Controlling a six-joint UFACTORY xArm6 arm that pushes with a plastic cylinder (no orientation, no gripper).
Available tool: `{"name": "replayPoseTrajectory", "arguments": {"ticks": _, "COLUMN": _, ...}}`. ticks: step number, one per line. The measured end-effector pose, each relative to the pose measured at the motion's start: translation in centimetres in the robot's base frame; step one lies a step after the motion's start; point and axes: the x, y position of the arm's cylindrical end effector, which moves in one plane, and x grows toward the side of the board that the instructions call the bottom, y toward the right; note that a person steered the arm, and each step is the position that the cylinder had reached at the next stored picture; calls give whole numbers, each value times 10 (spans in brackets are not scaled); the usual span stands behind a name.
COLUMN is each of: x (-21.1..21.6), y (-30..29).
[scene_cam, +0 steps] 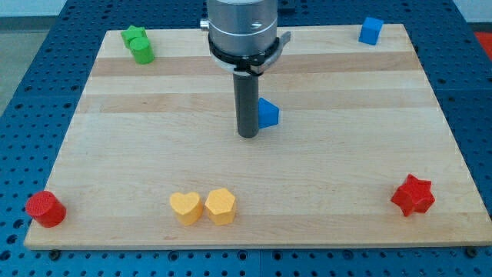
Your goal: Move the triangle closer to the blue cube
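Observation:
A blue triangle lies near the middle of the wooden board. My tip rests on the board right beside the triangle, on its left side, and seems to touch it. The rod hides the triangle's left part. A blue cube stands at the board's top right corner, far up and to the right of the triangle.
A green star and a green cylinder sit at the top left. A red cylinder is at the bottom left, a yellow heart and yellow hexagon at the bottom middle, a red star at the bottom right.

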Motion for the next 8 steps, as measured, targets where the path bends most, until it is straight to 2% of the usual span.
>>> {"name": "replayPoseTrajectory", "arguments": {"ticks": 3, "x": -10, "y": 39}}
{"name": "replayPoseTrajectory", "arguments": {"ticks": 8, "x": -40, "y": 39}}
